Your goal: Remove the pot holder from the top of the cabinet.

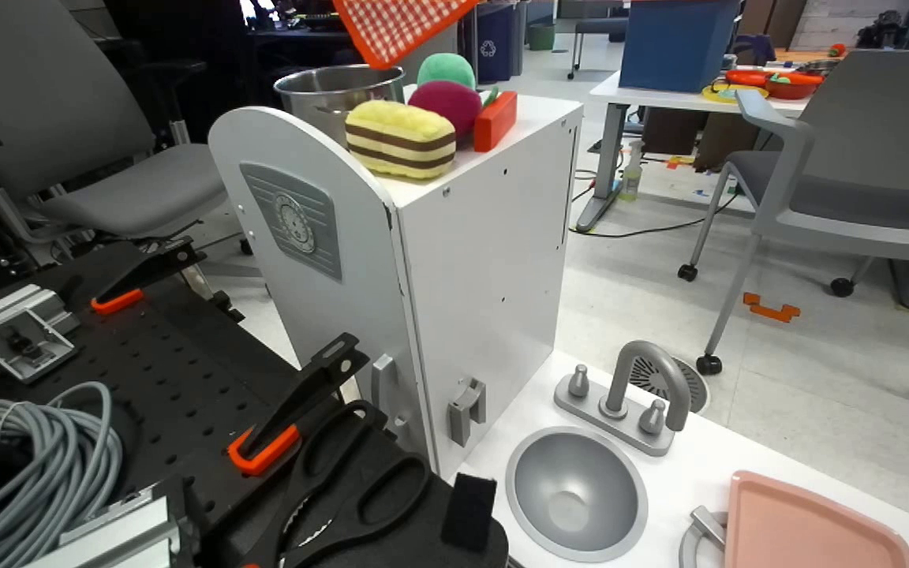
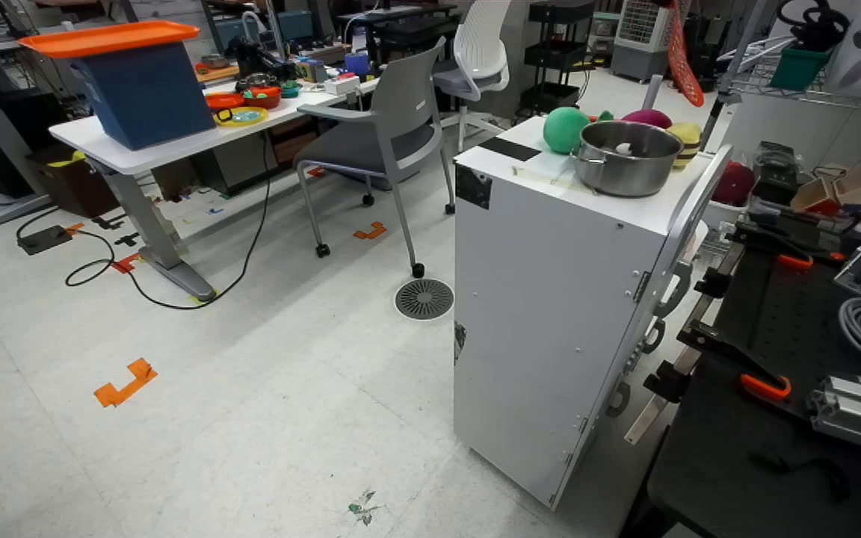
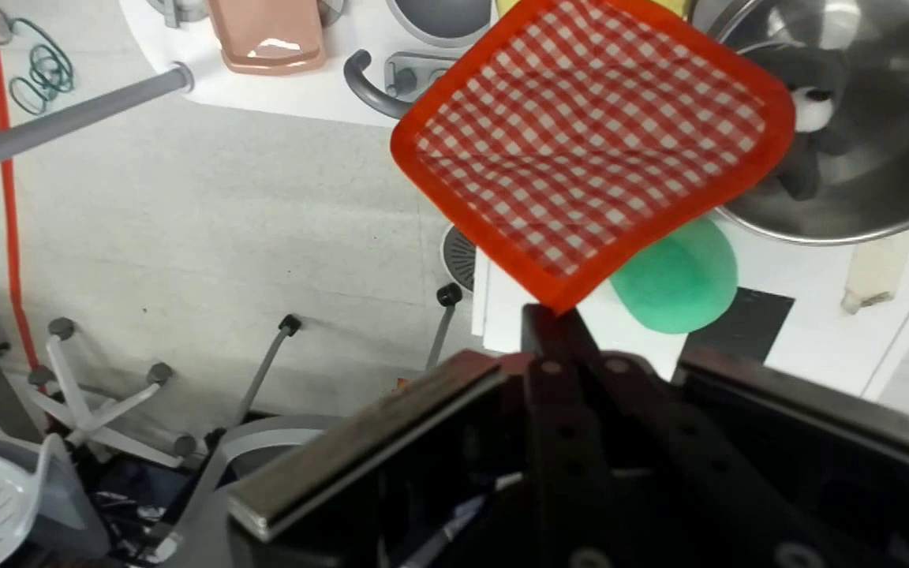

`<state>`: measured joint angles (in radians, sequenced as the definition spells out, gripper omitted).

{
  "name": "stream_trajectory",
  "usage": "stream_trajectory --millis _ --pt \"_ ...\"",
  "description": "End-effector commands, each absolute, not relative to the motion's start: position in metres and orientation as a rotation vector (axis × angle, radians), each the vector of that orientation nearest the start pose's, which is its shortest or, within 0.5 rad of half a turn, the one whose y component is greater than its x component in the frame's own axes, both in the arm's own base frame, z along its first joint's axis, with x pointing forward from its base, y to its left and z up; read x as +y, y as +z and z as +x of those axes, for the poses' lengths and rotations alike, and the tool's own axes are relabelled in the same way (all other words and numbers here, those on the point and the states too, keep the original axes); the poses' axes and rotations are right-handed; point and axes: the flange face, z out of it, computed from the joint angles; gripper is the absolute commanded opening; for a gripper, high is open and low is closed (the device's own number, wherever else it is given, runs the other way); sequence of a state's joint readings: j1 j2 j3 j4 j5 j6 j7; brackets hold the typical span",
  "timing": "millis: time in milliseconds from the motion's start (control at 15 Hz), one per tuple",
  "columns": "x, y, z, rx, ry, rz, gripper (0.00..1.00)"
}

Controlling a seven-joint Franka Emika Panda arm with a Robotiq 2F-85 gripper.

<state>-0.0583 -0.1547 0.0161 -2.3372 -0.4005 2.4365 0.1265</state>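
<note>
The pot holder [image 3: 592, 126], a red-and-white checked square with a red-orange border, hangs by one corner from my gripper [image 3: 555, 317]. The gripper's dark fingers are shut on that corner. The pad also shows at the top edge in both exterior views [image 1: 405, 28] [image 2: 681, 63], in the air above the cabinet and apart from its top. The white cabinet [image 1: 486, 252] stands upright, with a grey emblem on its rounded side panel. It also shows in an exterior view [image 2: 542, 314], and its top shows in the wrist view [image 3: 837, 331]. The gripper is mostly out of frame in the exterior views.
On the cabinet top stand a metal pot [image 2: 628, 161], a green ball [image 1: 447, 71], a pink ball [image 1: 448, 106], a yellow layered block [image 1: 399, 140] and a red-orange block [image 1: 495, 122]. A sink bowl [image 1: 577, 493] and faucet [image 1: 644, 379] sit beside the cabinet, lower down.
</note>
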Motion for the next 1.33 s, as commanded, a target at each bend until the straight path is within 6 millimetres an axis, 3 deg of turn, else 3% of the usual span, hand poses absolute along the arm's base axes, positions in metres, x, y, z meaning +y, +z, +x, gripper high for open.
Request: stream_trajectory --millis 0,133,267,933,1267 --pt "-0.042 0.436 0.493 0.021 -0.530 -3.420 0.00" --pt "-0.059 0.439 0.492 0.193 -0.557 -3.447 0.00" --pt "-0.072 0.435 0.492 0.257 -0.531 -3.434 0.00" --pt "-0.116 0.392 0.504 0.241 -0.303 -3.193 0.00" --pt "-0.139 0.387 0.503 0.287 -0.278 -3.095 0.00"
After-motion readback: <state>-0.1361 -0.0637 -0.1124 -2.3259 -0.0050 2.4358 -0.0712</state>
